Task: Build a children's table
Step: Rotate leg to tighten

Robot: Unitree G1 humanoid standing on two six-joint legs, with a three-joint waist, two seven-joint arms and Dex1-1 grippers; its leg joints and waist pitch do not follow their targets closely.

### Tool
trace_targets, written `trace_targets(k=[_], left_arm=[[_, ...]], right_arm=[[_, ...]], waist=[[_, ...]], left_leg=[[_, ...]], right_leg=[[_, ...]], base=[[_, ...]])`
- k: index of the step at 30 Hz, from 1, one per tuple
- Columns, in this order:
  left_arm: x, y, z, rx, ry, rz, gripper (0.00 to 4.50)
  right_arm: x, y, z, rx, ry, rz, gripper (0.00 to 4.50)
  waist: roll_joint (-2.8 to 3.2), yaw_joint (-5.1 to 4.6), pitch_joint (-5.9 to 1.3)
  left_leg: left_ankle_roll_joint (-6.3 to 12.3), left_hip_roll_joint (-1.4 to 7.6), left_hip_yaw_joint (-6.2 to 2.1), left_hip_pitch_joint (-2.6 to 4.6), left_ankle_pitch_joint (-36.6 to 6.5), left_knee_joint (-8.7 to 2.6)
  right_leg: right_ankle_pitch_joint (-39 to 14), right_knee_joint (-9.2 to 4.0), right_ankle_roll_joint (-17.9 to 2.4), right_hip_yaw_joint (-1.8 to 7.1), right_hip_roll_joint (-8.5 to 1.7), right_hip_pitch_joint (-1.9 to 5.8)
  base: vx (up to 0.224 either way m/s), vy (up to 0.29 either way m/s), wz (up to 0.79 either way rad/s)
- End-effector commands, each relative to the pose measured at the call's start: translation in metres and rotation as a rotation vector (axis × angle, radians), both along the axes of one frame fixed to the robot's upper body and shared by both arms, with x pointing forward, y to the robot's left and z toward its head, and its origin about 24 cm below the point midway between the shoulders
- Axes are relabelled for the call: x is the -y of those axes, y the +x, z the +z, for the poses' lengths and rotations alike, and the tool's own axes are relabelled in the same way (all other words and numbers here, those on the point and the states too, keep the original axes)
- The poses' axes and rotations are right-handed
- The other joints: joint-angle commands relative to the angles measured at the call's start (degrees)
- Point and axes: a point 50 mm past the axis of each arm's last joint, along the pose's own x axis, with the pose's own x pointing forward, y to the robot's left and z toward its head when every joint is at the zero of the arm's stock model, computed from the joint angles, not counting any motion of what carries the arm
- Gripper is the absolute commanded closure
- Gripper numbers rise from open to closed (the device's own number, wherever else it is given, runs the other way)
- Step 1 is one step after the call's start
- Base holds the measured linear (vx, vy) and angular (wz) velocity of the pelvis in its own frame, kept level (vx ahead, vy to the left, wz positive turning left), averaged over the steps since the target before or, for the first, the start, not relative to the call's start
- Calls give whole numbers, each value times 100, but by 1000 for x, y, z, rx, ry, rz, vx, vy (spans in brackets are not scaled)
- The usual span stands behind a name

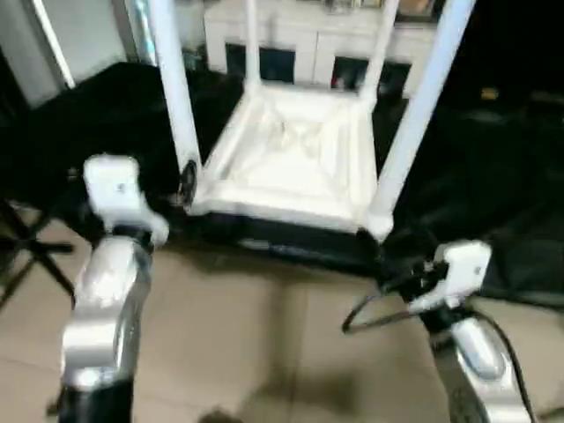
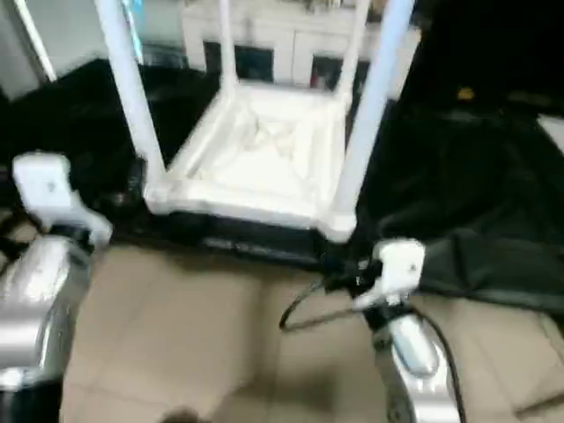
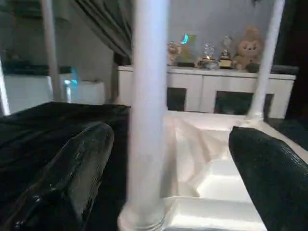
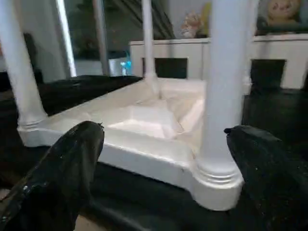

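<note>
The children's table stands upside down on a black cloth. Its white tabletop (image 1: pixel 291 167) shows the ribbed underside, and four white legs rise from the corner sockets. My left gripper (image 3: pixel 168 139) is open, and the near left leg (image 1: pixel 176 88) stands between its black fingers (image 3: pixel 72 168) without visible contact. My right gripper (image 4: pixel 163 132) is open too, low at the near right corner. The near right leg (image 4: pixel 224 86) rises just inside its one finger (image 4: pixel 264 168). Neither gripper holds anything.
A white cabinet (image 1: pixel 308 44) with dark doors stands behind the table, with stuffed toys (image 3: pixel 248 45) on top. The black cloth (image 1: pixel 493 176) spreads right and left. Beige tiled floor (image 1: pixel 264 335) lies in front. Black stand legs (image 1: pixel 26 238) are at far left.
</note>
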Motion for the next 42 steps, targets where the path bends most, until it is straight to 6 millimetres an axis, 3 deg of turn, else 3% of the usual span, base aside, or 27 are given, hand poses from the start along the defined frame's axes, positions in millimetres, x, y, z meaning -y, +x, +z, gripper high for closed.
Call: trace_targets(k=[1,2,3,5,6,8,11,12,13,16,17,21,24,25,27,28,29,30,31,32,33,36,38,39,40,41,42], left_arm=[[5,2,1,-7,12,-28,6],[6,2,1,-5,12,-33,6],[8,-1,-1,-12,17,-42,6],[9,-2,-3,-16,18,-44,6],[10,-5,-4,-7,24,-29,6],[9,-8,-7,-3,27,8,6],[8,-10,-8,-2,12,38,6],[7,-10,-8,2,4,40,6],[6,-11,-8,-1,-5,42,6],[4,-12,-7,-9,-32,43,6],[5,-12,-6,-7,-39,29,6],[9,-16,-7,6,18,41,6],[12,-20,-12,6,4,8,6],[12,-20,-12,10,-5,23,6],[13,-19,-12,5,-7,24,6],[13,-18,-12,4,-7,21,6],[14,-18,-12,3,-7,19,6],[14,-18,-11,2,-2,16,6],[14,-18,-12,0,-1,15,6],[14,-18,-12,-1,3,19,6],[13,-18,-12,-2,7,21,6],[12,-18,-12,0,6,23,6],[12,-18,-12,4,2,27,6],[12,-18,-11,9,2,26,6],[13,-18,-11,11,1,25,6],[13,-18,-11,12,1,24,6],[13,-18,-11,13,2,23,6]], right_arm=[[1,2,4,8,-17,-1,0],[1,2,4,8,-17,-1,0],[1,3,4,-4,-31,-9,0],[2,5,2,-22,-60,-33,0],[3,6,2,-31,-69,-43,0],[2,8,2,-38,-70,-38,0],[-1,9,1,-47,-73,-9,0],[-2,10,2,-44,-79,2,0],[-3,11,3,-40,-82,10,0],[-2,14,6,-36,-82,16,0],[-2,16,7,-37,-82,16,0],[-2,20,8,-41,-101,21,0],[-1,22,7,-58,-90,10,0],[-1,22,7,-62,-83,6,0],[0,21,7,-67,-88,8,0],[0,21,7,-69,-90,7,0],[0,21,7,-69,-90,6,0],[1,21,6,-71,-89,4,0],[1,21,7,-66,-105,5,0],[1,21,6,-66,-111,5,0],[0,21,6,-67,-112,5,0],[1,22,5,-69,-136,-3,0],[1,22,4,-71,-155,8,0],[0,21,3,-74,-151,23,0],[-1,20,3,-75,-147,33,0],[-1,20,3,-76,-144,41,0],[-1,19,3,-74,-141,55,0]], waist=[[127,-116,-295],[110,-173,-278],[102,-199,-304],[60,-263,-308],[47,-271,-315],[-3,-323,-335],[-29,-321,-368],[-82,-312,-411],[-37,-298,-442],[-138,-301,-440],[-100,-275,-435],[-117,-290,-416],[-124,-280,-398],[-144,-309,-316],[-128,-306,-300],[-140,-341,-246],[-144,-317,-278],[-114,-333,-291],[-134,-420,-308],[-129,-438,-303],[-139,-461,-323],[-122,-450,-401],[-102,-436,-443],[-105,-431,-447],[-111,-393,-463],[-105,-359,-454],[-94,-343,-464]], left_leg=[[29,260,-86,-24,-1995,-647],[-129,230,-71,-23,-2562,-630],[-153,223,-59,-7,-2568,-610],[-119,204,-46,-146,-2126,-642],[-97,197,-27,-139,-2048,-628],[-6,199,0,-188,-1561,-599],[84,195,37,-185,-1133,-556],[145,198,47,-200,-726,-520],[226,183,49,-222,-144,-475],[324,190,87,-196,-54,-463],[359,197,87,-186,-64,-469],[363,226,95,-159,-310,-494],[246,242,108,-127,-754,-526],[-514,227,448,305,-2124,-410],[-580,237,479,560,-2859,-397],[-352,258,406,500,-3232,-518],[-76,235,261,241,-3240,-673],[-5,238,244,290,-3266,-677],[155,203,225,253,-3101,-655],[174,206,222,244,-3030,-663],[211,191,222,203,-2830,-663],[351,174,258,245,-2292,-672],[573,184,314,346,-1850,-684],[626,179,325,352,-1756,-685],[700,119,358,316,-1502,-660],[774,104,382,352,-1345,-656],[795,84,377,325,-1201,-644]], right_leg=[[-1136,-533,-760,95,-258,148],[-2020,-621,-679,112,-294,81],[-2123,-653,-664,125,-319,64],[-1970,-663,-572,119,-312,114],[-1979,-683,-556,126,-324,106],[-1620,-663,-599,137,-324,131],[-1097,-627,-679,144,-306,140],[-537,-574,-746,132,-294,174],[350,-474,-842,104,-269,191],[692,-451,-969,88,-262,191],[675,-439,-1016,90,-276,191],[497,-470,-1012,89,-277,176],[-104,-532,-887,105,-291,148],[-1832,-731,-615,217,157,-210],[-2543,-812,-492,198,247,-336],[-2844,-835,-485,139,171,-202],[-3132,-811,-342,61,-39,121],[-3226,-839,-323,38,-87,102],[-3414,-905,-391,-25,-164,233],[-3445,-927,-409,-49,-183,263],[-3502,-947,-418,-61,-208,354],[-2800,-893,-773,-1,-195,426],[-1574,-767,-1426,-13,-143,448],[-1377,-740,-1551,-17,-143,473],[-1005,-713,-1729,18,-136,575],[-772,-704,-1876,34,-134,605],[-625,-682,-1923,44,-128,665]], base=[[0,0,0],[0,0,0],[0,0,0],[0,0,0],[0,0,0],[0,0,0],[0,0,0],[0,0,0],[0,0,0],[0,0,0],[0,0,0],[0,0,0],[0,0,0],[0,0,0],[-25,-2,-49],[-20,-5,-55],[24,15,-40],[37,17,-19],[37,17,-19],[15,10,-22],[29,11,-20],[57,1,-8],[95,-10,4],[122,-5,3],[122,-5,3],[120,0,3],[132,7,3]])
